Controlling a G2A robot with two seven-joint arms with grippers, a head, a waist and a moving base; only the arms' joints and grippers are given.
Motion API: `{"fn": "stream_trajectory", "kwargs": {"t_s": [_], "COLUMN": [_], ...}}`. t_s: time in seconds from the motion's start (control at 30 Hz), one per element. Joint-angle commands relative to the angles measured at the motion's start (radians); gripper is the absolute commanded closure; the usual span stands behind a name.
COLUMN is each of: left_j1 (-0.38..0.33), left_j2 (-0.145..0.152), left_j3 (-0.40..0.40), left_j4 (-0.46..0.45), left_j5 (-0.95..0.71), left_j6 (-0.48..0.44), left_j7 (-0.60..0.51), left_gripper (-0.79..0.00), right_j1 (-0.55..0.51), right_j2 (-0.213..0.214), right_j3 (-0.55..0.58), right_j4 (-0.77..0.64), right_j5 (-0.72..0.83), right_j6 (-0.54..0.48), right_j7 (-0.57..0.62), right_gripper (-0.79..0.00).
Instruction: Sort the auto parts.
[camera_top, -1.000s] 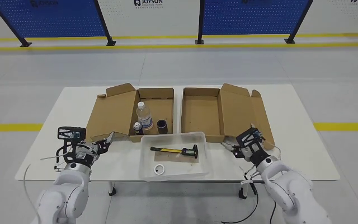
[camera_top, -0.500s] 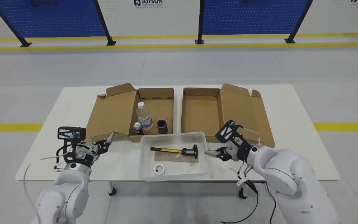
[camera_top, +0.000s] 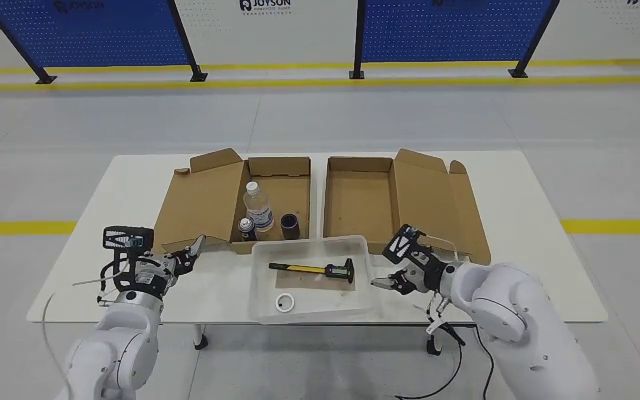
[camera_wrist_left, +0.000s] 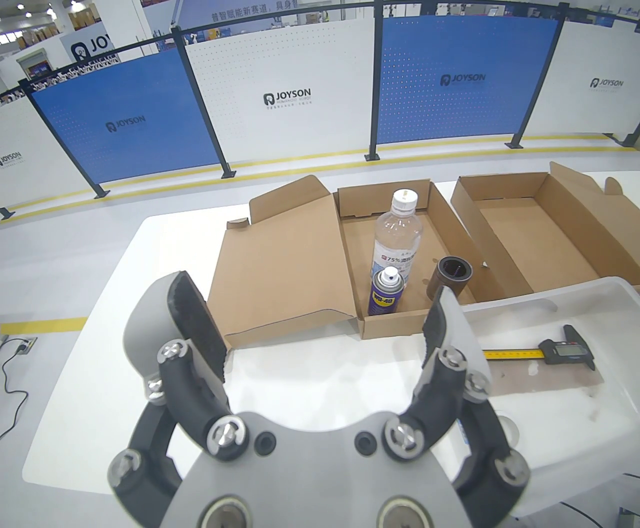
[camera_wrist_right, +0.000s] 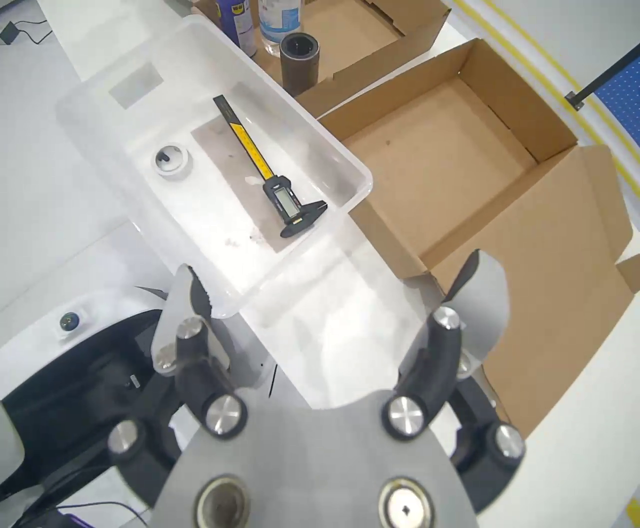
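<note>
Nearest, on the tray's left and well apart from it, the left gripper (camera_top: 192, 255) hangs over bare tabletop (camera_top: 540, 250) close to the front edge, its jaws spread wide and holding nothing. At the tray's right end the right gripper (camera_top: 385, 272) sits just beside the near corner, jaws likewise wide and empty; in the right wrist view one fingertip (camera_wrist_right: 192, 295) overlaps the corner rim, though contact cannot be told. The clear plastic tray (camera_top: 310, 241) lies close to the tabletop's front edge. Inside it a white ring (camera_top: 285, 302) rests near the front left corner, and a digital caliper (camera_top: 315, 269) lies flat along the middle, its black head toward the right end, apart from every wall. Just behind the tray's left half stands an open cardboard box (camera_top: 290, 195) holding a spray can (camera_top: 246, 228), a clear bottle (camera_top: 257, 205) and a dark cylinder (camera_top: 290, 225), all upright and crowded against the box's wall nearest the tray. Behind the tray's right half a second open box (camera_top: 355, 205) shows bare floor, its lid flap (camera_top: 430, 200) spread open beyond the tray's right end. Past the flap, farther right, open tabletop runs to the edge.
</note>
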Motion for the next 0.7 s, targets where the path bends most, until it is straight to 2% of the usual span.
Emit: {"fn": "stream_trajectory", "kwargs": {"t_s": [0.0,0.47,0.53,0.67], "left_j1": [0.000,0.000,0.000,0.000], "left_j2": [0.000,0.000,0.000,0.000], "left_j3": [0.000,0.000,0.000,0.000], "left_j4": [0.000,0.000,0.000,0.000], "left_j5": [0.000,0.000,0.000,0.000], "left_j6": [0.000,0.000,0.000,0.000], "left_j7": [0.000,0.000,0.000,0.000], "left_gripper": [-0.785,-0.785,-0.785,-0.785], "right_j1": [-0.001,0.001,0.022,0.134], "right_j2": [0.000,-0.001,-0.006,-0.023], "right_j3": [0.000,-0.008,-0.042,-0.164], "right_j4": [0.000,-0.005,0.006,0.028], "right_j5": [0.000,0.009,0.068,0.087], "right_j6": [0.000,-0.002,0.005,0.064], "right_j7": [0.000,-0.019,-0.033,0.064], "right_gripper": [-0.785,-0.785,-0.785,-0.785]}}
